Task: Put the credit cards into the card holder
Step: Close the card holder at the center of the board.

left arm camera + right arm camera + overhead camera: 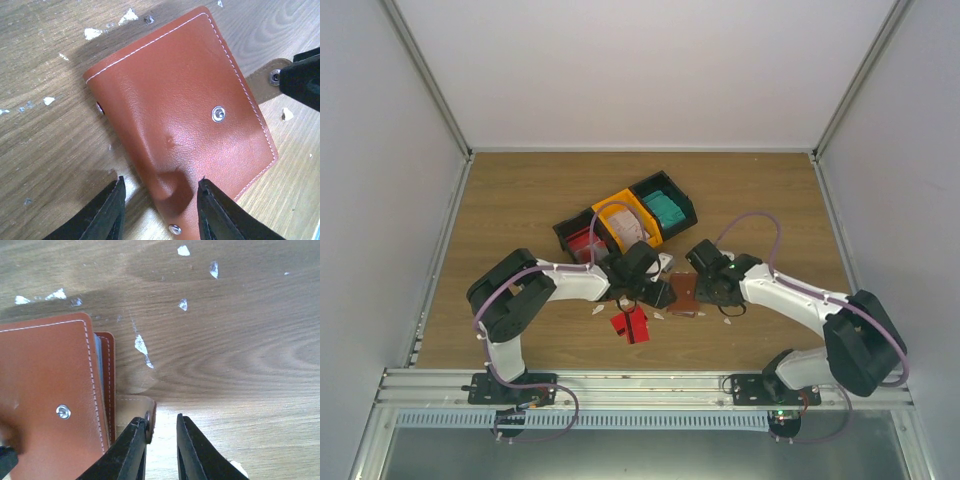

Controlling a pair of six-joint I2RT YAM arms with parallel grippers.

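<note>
The reddish-brown card holder (185, 115) lies folded shut on the wood, between the two grippers (687, 293). My left gripper (161, 182) is open, one finger over the holder's cover and the other beyond its spine edge. My right gripper (161, 421) is open by a narrow gap at the holder's snap strap (131, 410); the strap's end rests against the inner face of its left finger (136, 440). One red credit card (632, 325) lies on the table near the left arm. Teal cards (667, 210), a pale pinkish card (628, 228) and red cards (582, 242) sit in bins.
The joined black and orange bins (616, 203) stand just behind the grippers. Small white scraps (141, 346) are scattered on the wood around the card holder. White walls close in the table on three sides.
</note>
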